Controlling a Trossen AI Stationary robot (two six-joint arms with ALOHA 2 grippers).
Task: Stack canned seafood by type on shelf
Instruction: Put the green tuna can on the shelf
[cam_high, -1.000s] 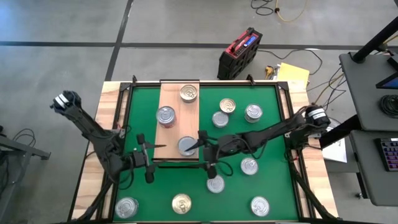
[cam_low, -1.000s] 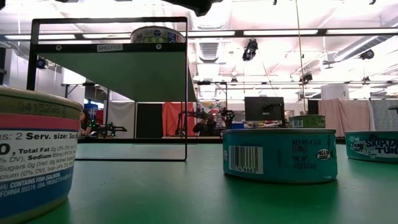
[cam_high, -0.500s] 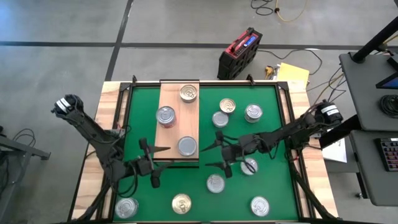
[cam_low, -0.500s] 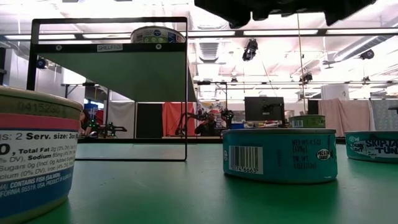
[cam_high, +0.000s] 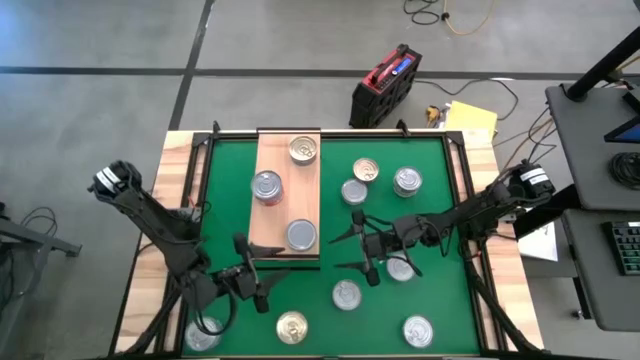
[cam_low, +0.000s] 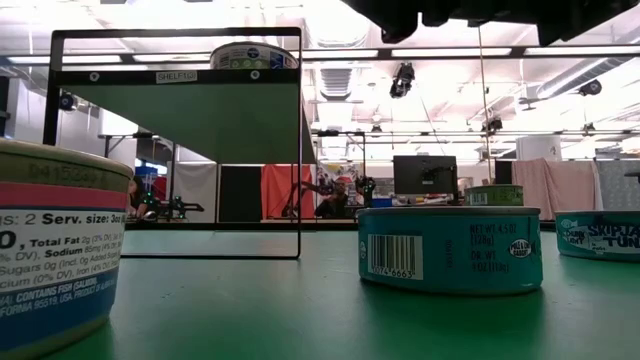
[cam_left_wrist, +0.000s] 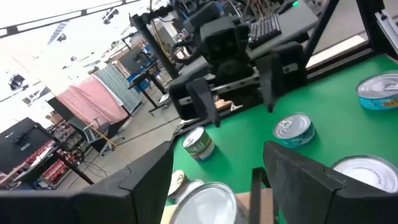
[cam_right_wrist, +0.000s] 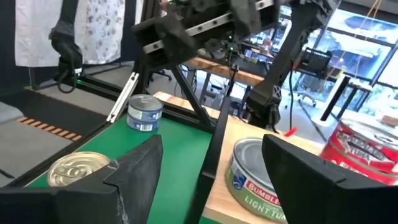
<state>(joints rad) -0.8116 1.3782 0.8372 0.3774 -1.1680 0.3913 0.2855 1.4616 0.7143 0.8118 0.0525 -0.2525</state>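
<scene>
My left hand (cam_high: 252, 283) hangs over the green worktop (cam_high: 225, 180) just off the near left corner of the shelf (cam_high: 272, 210), fingers spread and holding nothing. My right hand (cam_high: 352, 247) hangs on the shelf's other side, just beside its near right corner, also spread wide and empty; a silver tin (cam_high: 401, 267) lies under that arm's wrist.

The shelf is a pale wooden board raised on a dark frame. Three tins sit on it: a gold-lidded one (cam_high: 303, 150) at the far end, a silver one (cam_high: 266, 186) toward the middle left, and a silver one (cam_high: 301, 235) at the near end. From my right wrist that near tin (cam_right_wrist: 261, 180) shows a Bumble Bee light tuna label, standing close to the board's edge.

The other tins are on the green mat. To the right of the shelf a gold one (cam_high: 366, 171), a silver one (cam_high: 354, 192) and another silver one (cam_high: 407, 181) lie close together. Nearer the front edge are a silver tin (cam_high: 346, 295), a gold tin (cam_high: 292, 327), a silver tin (cam_high: 418, 330) at the right and a silver tin (cam_high: 204, 333) at the left, partly under my left arm.

At mat height, a teal-labelled tin (cam_low: 450, 249) stands in the middle.
</scene>
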